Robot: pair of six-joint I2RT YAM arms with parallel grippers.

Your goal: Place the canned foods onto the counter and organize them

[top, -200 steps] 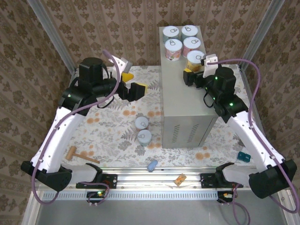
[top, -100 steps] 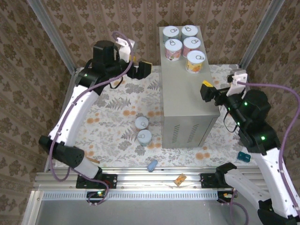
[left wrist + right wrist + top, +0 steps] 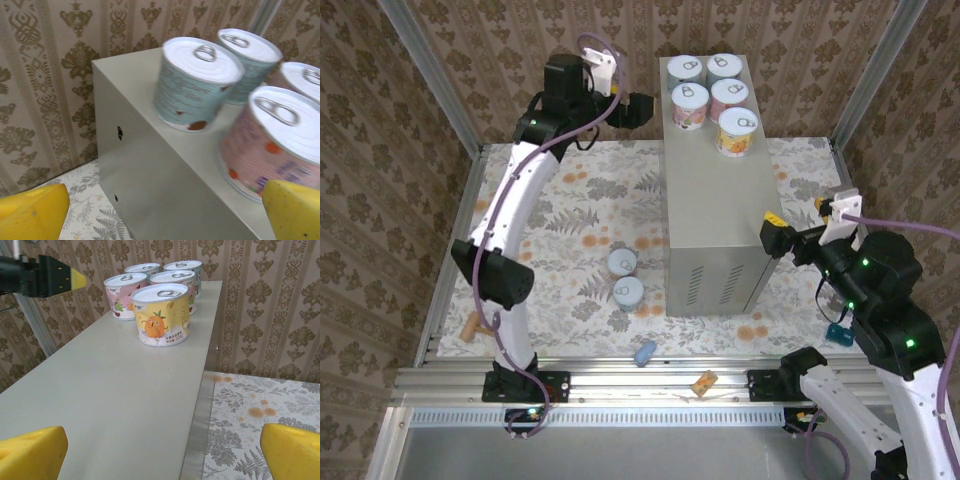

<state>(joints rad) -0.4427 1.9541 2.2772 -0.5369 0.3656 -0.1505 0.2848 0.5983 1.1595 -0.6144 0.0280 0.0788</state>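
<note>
Left gripper (image 3: 638,108): jaws wide apart, empty; yellow wedge pads (image 3: 32,212); beside the counter's far left edge.
Right gripper (image 3: 772,238): jaws wide apart, empty; at the counter's right edge.
Counter (image 3: 715,210): smooth grey metal box, flat top, slotted front.
Five cans (image 3: 690,103): short cylinders, ribbed silver pull-tab lids, clustered on the counter's far end.
Two cans (image 3: 623,262): upright, close together on the floral floor (image 3: 560,230), left of the counter.
</note>
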